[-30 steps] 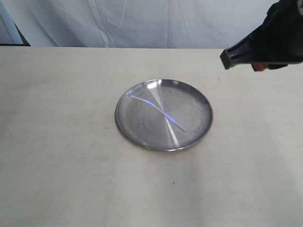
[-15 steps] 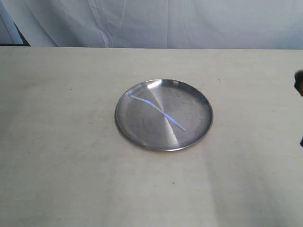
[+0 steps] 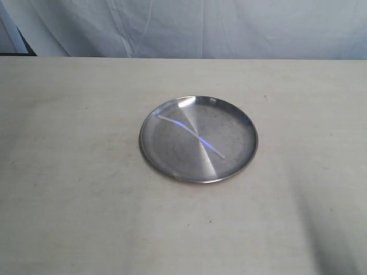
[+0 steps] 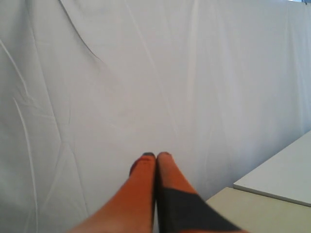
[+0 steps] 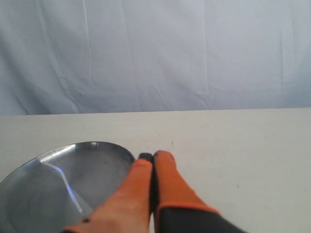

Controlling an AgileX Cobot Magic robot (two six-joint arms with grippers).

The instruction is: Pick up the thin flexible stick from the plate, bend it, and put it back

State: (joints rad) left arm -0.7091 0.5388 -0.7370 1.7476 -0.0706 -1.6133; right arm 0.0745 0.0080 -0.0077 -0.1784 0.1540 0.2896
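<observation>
The round steel plate lies in the middle of the beige table. Across it rests the thin white stick, slightly curved, running from the far left rim toward the near right. Neither arm shows in the exterior view. In the right wrist view my right gripper is shut with nothing between its orange fingers, raised beside the plate, and the stick is seen on it. My left gripper is also shut and empty, pointing at the white curtain, far from the plate.
A white cloth backdrop hangs behind the table's far edge. The left wrist view catches a corner of the beige table and a white surface beyond it. A dark object sits at the back left.
The right arm, which hung over the table's far right a second ago, has drawn back out of the exterior view. Plate and stick have not moved.
</observation>
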